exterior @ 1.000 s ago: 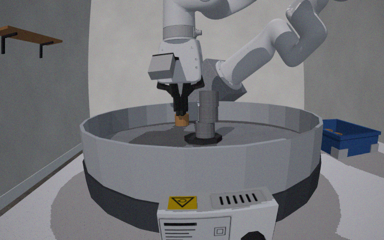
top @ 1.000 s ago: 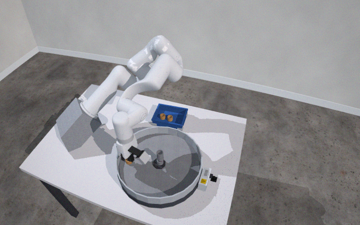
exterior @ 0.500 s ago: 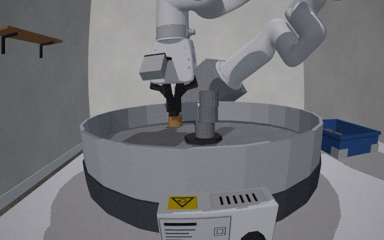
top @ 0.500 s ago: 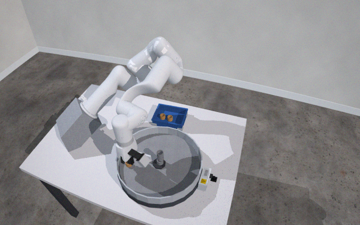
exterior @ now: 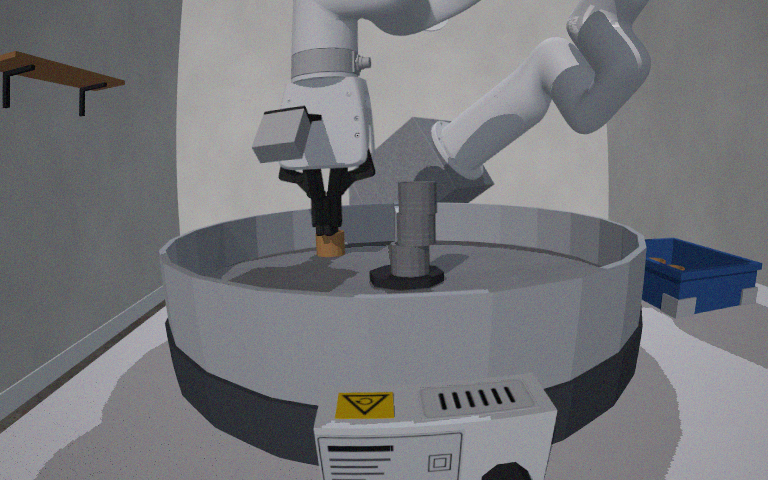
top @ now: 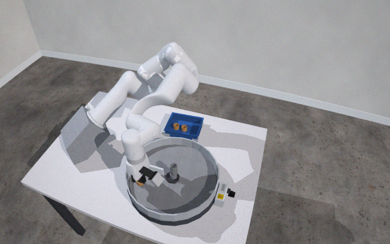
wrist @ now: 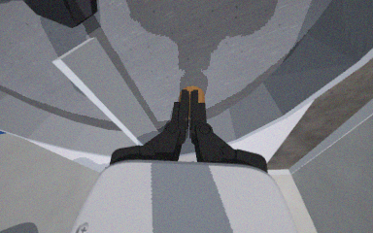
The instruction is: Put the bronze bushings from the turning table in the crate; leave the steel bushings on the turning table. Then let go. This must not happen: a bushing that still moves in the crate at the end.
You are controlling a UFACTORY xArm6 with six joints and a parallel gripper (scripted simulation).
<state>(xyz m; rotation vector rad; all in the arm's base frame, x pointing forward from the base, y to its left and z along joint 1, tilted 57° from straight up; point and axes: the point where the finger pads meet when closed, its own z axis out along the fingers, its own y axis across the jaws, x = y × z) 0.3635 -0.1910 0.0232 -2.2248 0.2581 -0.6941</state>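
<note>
A bronze bushing (top: 140,183) (exterior: 330,245) (wrist: 193,88) stands on the grey turning table (top: 178,212) (exterior: 396,333), at its left side near the rim. My gripper (top: 138,180) (exterior: 327,229) (wrist: 189,100) is shut, with its fingers pressed together. The tips sit right on top of the bushing, which shows wider than the tips on both sides, so the fingers are not around it. Two bronze bushings (top: 175,125) (top: 184,127) lie in the blue crate (top: 181,134) (exterior: 696,288) behind the turning table. I see no steel bushing.
A grey stepped post (top: 172,169) (exterior: 416,226) on a black base stands at the turning table's middle, right of the gripper. The table has a raised rim all round. A white control box (top: 220,195) (exterior: 430,430) sits at its front. The arm's grey base block (top: 77,138) stands at the left.
</note>
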